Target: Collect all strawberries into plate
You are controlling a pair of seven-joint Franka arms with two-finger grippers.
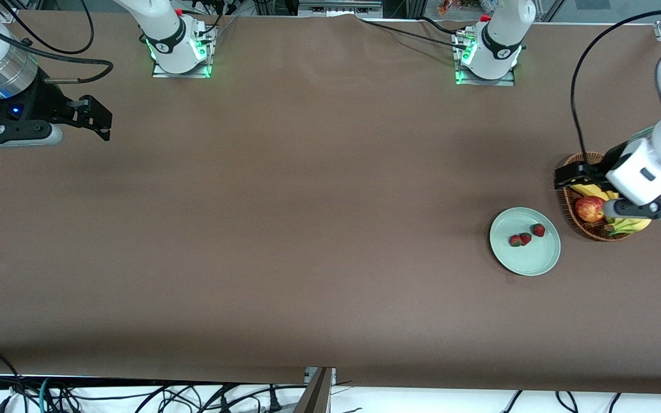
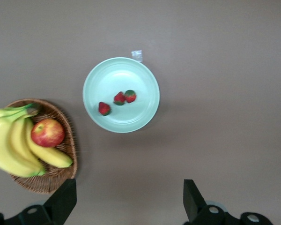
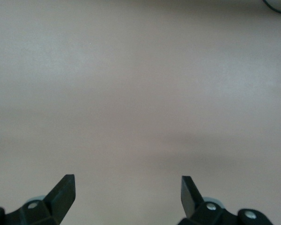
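Strawberries (image 1: 526,236) on plate (image 1: 528,261), seemingly inside its rim.

The brown worktop (image 1: 284,229) is occupied toward the left arm's end by the plate (image 1: 528,258) and, just beside it, a wicker basket (image 1: 591,229).

All 3 strawberries (image 1: 526,236) lie on the plate (image 1: 528,263), beside the basket (image 1: 594,229) holding an apple (image 1: 589,209) and bananas (image 1: 629,225).
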